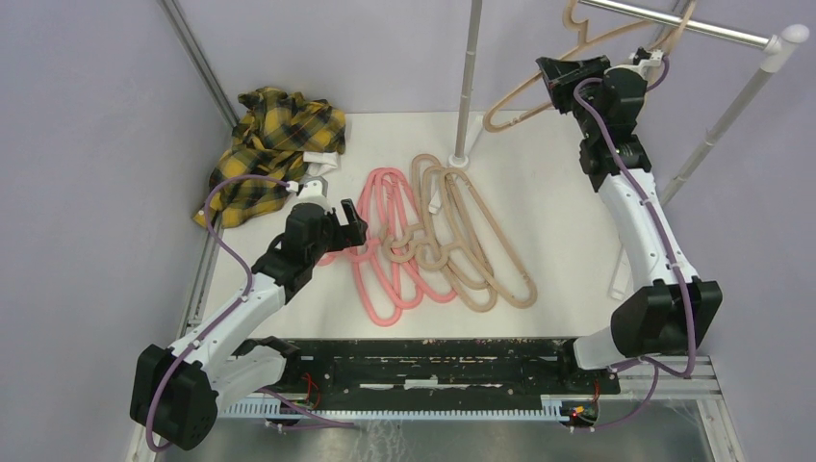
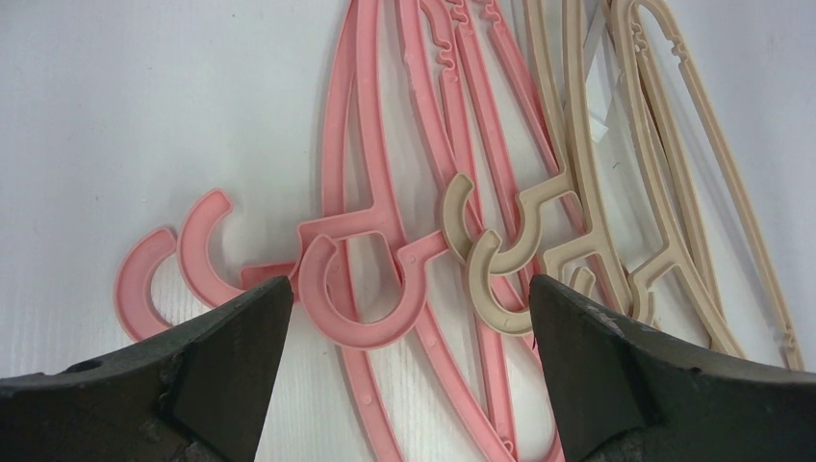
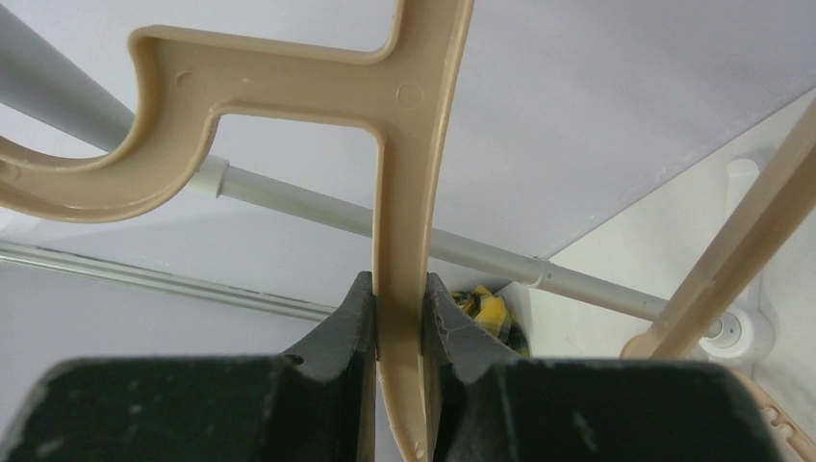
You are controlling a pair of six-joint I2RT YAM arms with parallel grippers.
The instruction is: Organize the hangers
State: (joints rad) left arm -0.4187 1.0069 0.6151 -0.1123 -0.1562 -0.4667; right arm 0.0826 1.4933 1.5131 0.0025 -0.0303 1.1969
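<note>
Farthest left, a crumpled yellow-and-black plaid shirt (image 1: 274, 144) lies at the far left corner of the white surface (image 1: 577, 241), apart from the hangers and no part of the job. Just to its right the left claw (image 1: 346, 223) hovers low over the pile, jaws spread as wide as they go and holding nothing. The left wrist view shows its two fingers (image 2: 231, 356) straddling the hooks of the pink plastic hangers (image 2: 356, 226). This reads as lining up for a grip at the hook end, where one neck can be pinched.

The pink ones lie flat and overlapping, hooks toward the left arm, bodies fanning away. Touching them on the right, and partly interleaved, are the beige plastic hangers (image 1: 476, 245), also flat on the surface. Their hooks are tangled with the pink hooks in the middle of the heap. Behind the heap a grey metal upright (image 1: 470, 77) rises from its foot on the surface.

Further right, raised well above the surface, a single beige hanger (image 1: 520, 104) is pinched by the right claw (image 1: 570, 79). The right wrist view shows the jaws closed tight on the shoulder bar beside the neck, a hold that leaves the hook free to go over the grey metal rail (image 1: 693, 29). The hook sits close to the rail, but whether it is over it I cannot tell. By the look of it, one hanger is being hung and the rest wait on the surface.
</note>
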